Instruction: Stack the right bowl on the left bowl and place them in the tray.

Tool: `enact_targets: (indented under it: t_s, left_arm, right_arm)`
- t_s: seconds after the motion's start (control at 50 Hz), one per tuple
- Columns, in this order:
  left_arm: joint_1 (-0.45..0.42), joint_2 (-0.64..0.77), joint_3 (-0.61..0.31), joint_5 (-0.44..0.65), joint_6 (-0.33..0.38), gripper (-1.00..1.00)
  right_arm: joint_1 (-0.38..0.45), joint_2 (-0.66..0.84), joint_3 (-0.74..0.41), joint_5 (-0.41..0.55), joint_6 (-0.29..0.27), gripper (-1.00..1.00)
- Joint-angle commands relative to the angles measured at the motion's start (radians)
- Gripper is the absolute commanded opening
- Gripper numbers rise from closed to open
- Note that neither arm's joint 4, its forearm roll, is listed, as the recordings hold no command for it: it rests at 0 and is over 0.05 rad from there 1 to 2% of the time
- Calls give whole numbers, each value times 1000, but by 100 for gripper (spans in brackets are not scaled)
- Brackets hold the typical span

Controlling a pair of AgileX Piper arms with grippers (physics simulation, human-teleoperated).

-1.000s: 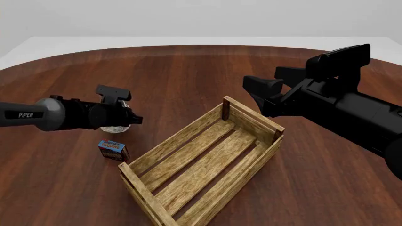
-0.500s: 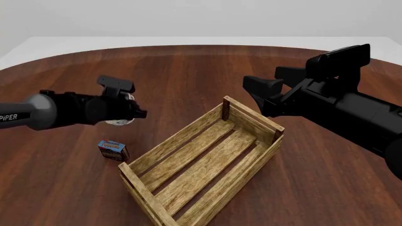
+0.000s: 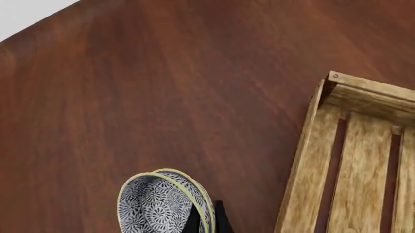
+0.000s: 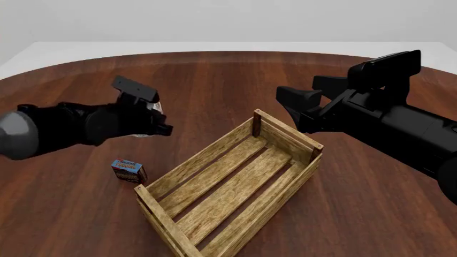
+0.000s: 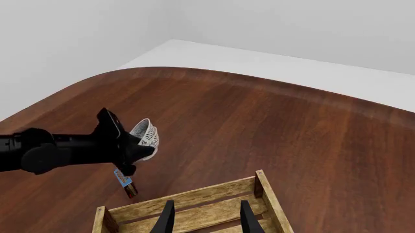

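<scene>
Two blue-grey patterned bowls are nested and tilted on edge in my left gripper [image 3: 207,222], which is shut on their rims. In the left wrist view the left bowl lies inside the right bowl. They hang above the table, left of the tray [image 4: 236,184]. From the front my left gripper [image 4: 155,122] hides most of the stack, leaving only a pale sliver of bowl [image 4: 155,106]. The right wrist view has the bowls [image 5: 146,135] beside the left gripper [image 5: 131,147]. My right gripper [image 4: 292,110] [image 5: 206,219] hovers open over the tray's far end [image 5: 194,204].
A small blue-and-red box [image 4: 129,171] [image 5: 125,180] lies on the table just left of the tray's near corner, below the held bowls. The dark wooden table [image 4: 214,80] is round, with its far edge against a white floor.
My left arm has risen and swung a little right toward the tray, carrying the bowls up off the table. The right arm has not moved.
</scene>
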Motion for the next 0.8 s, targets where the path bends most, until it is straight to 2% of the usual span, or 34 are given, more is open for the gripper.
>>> enact_targets:
  t_s: [0.02, 0.5, 0.68, 0.8]
  left_arm:
    - [-34, -118, 27, 18, 0, -100]
    - [-144, -196, 79, 16, 24, -100]
    - [-151, -189, 72, 8, 39, -100]
    - [-195, -164, 70, -6, 34, -100]
  right_arm:
    - [1, 0, 0, 0, -1, 100]
    - [1, 0, 0, 0, 0, 100]
    - [1, 0, 0, 1, -1, 100]
    - [1, 0, 0, 0, -1, 100]
